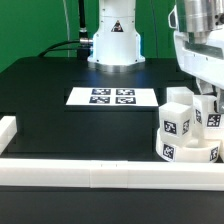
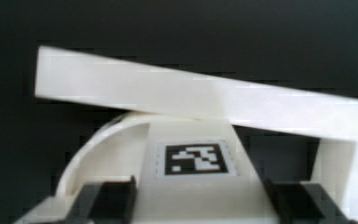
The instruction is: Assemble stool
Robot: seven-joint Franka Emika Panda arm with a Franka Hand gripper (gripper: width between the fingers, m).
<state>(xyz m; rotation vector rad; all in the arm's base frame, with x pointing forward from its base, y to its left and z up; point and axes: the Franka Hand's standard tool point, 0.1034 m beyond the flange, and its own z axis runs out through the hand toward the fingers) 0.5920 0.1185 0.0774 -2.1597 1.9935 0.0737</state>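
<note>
The white round stool seat (image 1: 186,140) stands at the exterior view's lower right, close to the front rail, with tags on its side. Leg blocks (image 1: 178,103) stand upright on it. My gripper (image 1: 207,92) reaches down from the upper right onto the rightmost leg block (image 1: 211,110). In the wrist view the two dark fingers (image 2: 108,202) flank a white tagged leg block (image 2: 199,160) that fills the gap between them. The seat's curved edge (image 2: 108,150) shows beside it. The jaws look shut on this leg block.
The marker board (image 1: 110,97) lies mid-table in front of the robot base (image 1: 113,40). White border rails run along the front (image 1: 90,172) and the exterior view's left (image 1: 8,128). A long white bar (image 2: 194,88) crosses the wrist view beyond the leg block.
</note>
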